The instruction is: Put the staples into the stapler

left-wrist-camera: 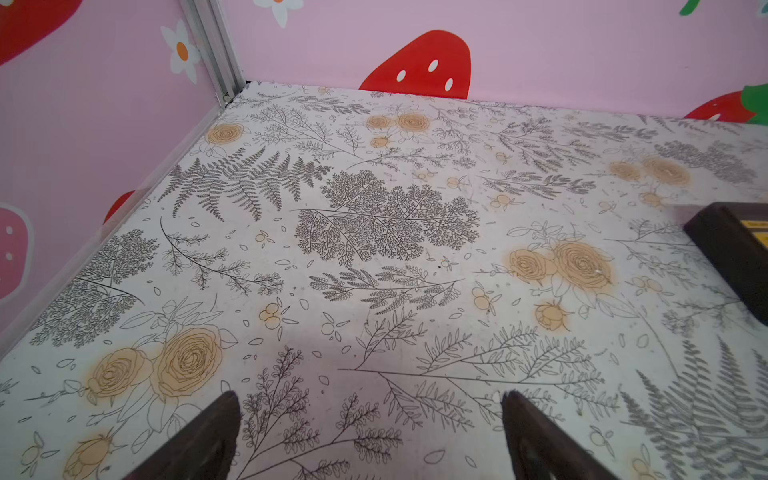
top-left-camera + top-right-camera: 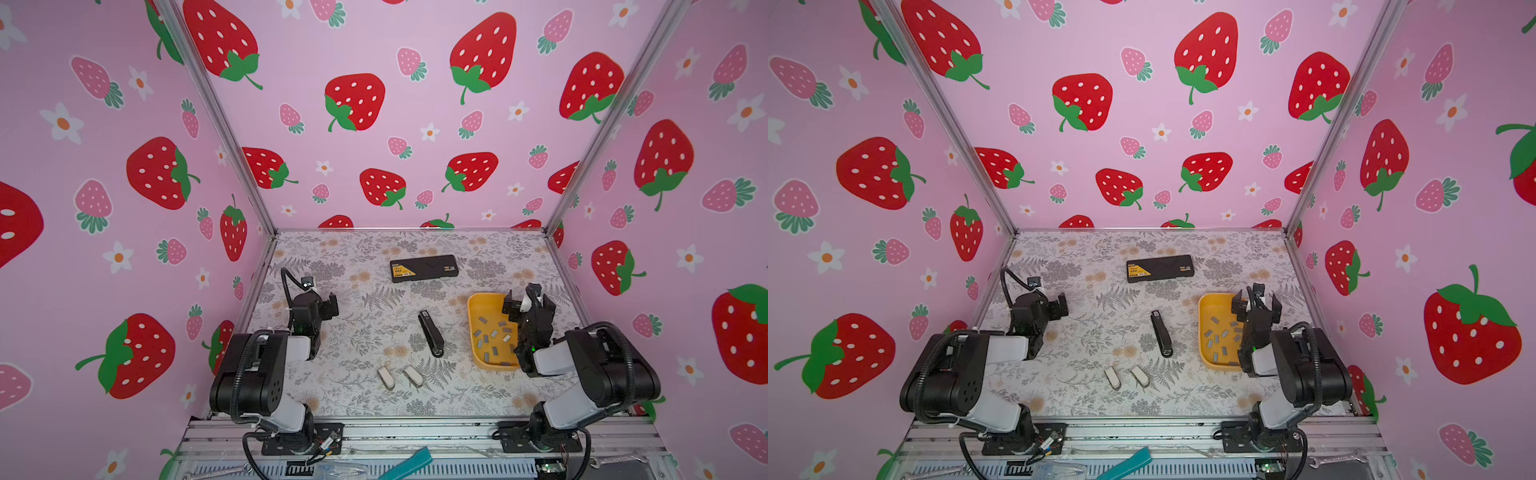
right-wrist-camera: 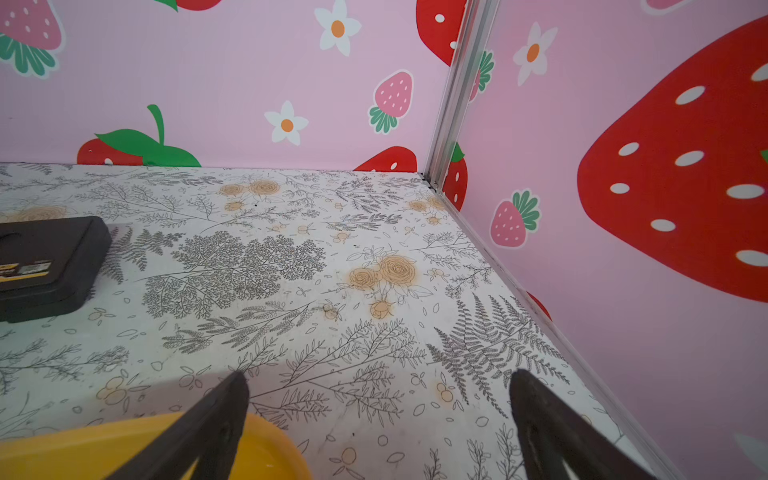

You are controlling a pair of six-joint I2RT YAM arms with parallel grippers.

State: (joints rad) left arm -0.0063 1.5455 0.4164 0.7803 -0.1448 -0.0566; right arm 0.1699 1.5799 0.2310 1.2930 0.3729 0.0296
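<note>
My top views sit high at the near edge, looking down over the whole table [image 2: 353, 291] — nearly identical. Each wrist camera rides low, facing the back wall [image 1: 582, 50]; both catch the black box [image 1: 735, 257], seemingly from opposite ends.

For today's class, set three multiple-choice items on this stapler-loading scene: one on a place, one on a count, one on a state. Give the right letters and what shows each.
1. Where do the staples lie?
A. in the yellow tray
B. in a glass jar
C. on a blue plate

2. How many small white pieces lie on the table?
A. one
B. two
C. five

3. How does the right gripper stand?
A. jaws open, empty
B. jaws shut on a staple
C. jaws shut on the tray's rim

Answers:
1 A: the grey strips lie scattered inside the tray.
2 B: both top views show a pair near the front.
3 A: the right wrist view shows the jaws apart, with nothing between.
</note>
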